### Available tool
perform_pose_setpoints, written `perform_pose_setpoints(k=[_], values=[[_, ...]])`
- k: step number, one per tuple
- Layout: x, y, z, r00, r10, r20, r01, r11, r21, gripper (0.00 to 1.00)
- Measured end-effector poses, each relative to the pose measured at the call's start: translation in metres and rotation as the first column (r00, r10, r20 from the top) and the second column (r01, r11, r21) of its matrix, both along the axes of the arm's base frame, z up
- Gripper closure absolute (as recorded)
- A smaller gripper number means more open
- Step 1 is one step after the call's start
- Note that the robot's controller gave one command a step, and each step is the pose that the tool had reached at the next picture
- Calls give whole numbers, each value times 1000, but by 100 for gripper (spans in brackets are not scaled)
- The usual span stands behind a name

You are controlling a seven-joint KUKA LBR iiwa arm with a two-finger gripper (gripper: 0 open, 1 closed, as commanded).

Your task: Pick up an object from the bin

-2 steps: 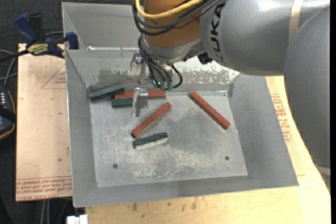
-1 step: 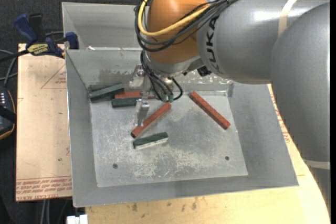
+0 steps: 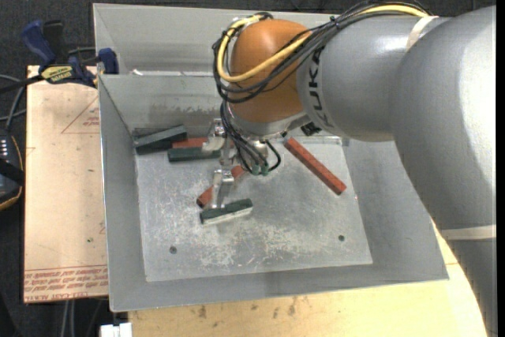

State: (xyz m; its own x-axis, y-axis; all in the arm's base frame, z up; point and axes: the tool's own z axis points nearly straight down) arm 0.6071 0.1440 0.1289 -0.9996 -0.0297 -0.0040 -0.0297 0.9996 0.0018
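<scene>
My gripper hangs over the middle of the bin, its fingers pointing down at a short grey-green bar lying on the floor. A small red-brown piece lies just left of the fingertips, partly hidden by them. Whether anything is between the fingers I cannot tell.
A long red-brown bar lies slanted to the right of the gripper. At the back left lie a dark grey bar, a dark green bar and another red-brown piece. The arm's orange dome hides the bin's back middle.
</scene>
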Motion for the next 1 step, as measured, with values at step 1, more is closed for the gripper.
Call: perform_pose_setpoints(k=[1], values=[[-11,-41,-49,989,148,25,-149,989,3,100]])
